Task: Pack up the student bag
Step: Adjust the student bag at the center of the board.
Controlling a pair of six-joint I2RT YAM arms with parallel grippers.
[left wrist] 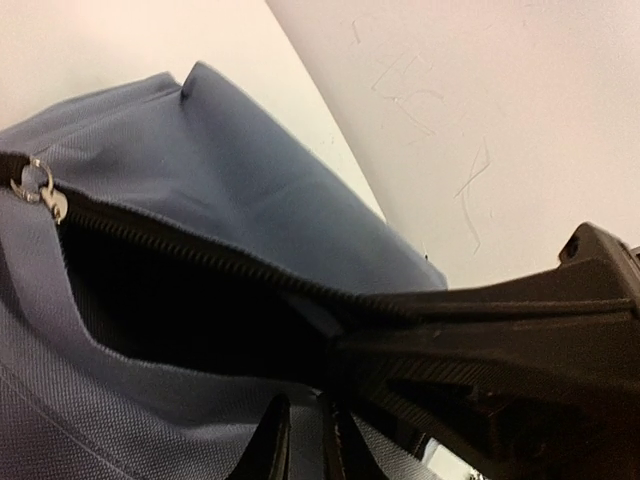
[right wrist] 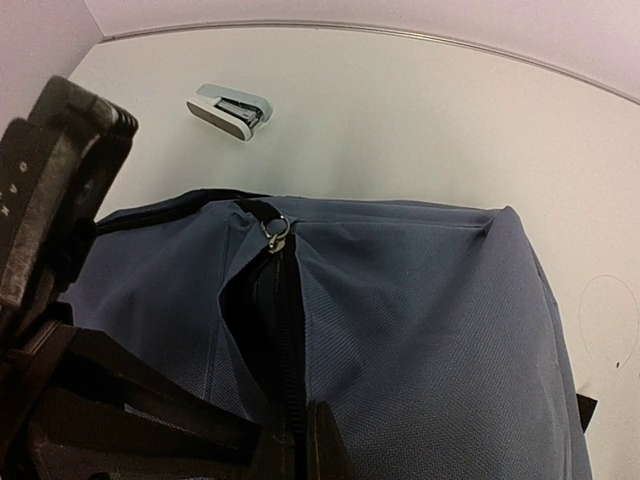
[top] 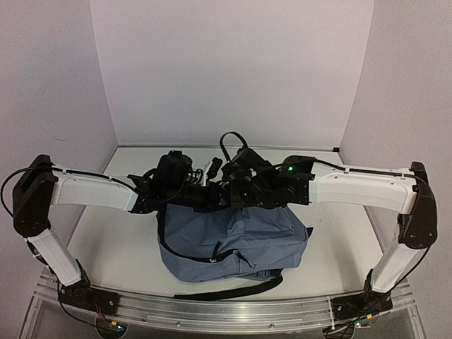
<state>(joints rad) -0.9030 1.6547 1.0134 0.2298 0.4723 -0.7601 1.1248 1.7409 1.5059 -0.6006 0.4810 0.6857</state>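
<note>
- Location: the student bag (top: 233,244) lies slumped on the white surface (right wrist: 420,120), with both arms reaching in over its far, upper end.
- Opening: its main zipper (left wrist: 200,260) is partly undone at that far end and shows dark lining. The metal zipper pull (right wrist: 275,229) sits at the end of the gap.
- Left gripper (left wrist: 305,450): the fingers are drawn close together at the bag's opening, and a strip of blue cloth seems to be pinched between them, on the lip of the opening.
- Right gripper (right wrist: 300,445): the fingers are pressed together right on the zipper line, on the side of the opening away from the pull. I cannot tell whether any cloth is caught between them.
- Other item: a white stapler (right wrist: 230,108) lies on the surface beyond the bag's far end, well apart from it.
- Handling: the bag looks soft, limp and light, so it should sag and fold rather than hold a shape. Its weave should give the fingers fair friction.
- Where to hold: the best spots are probably the stiffer zipper tape or the lip on each side of the opening, pulled apart to keep the mouth wide. Loose cloth away from the seam would likely just bunch up.
</note>
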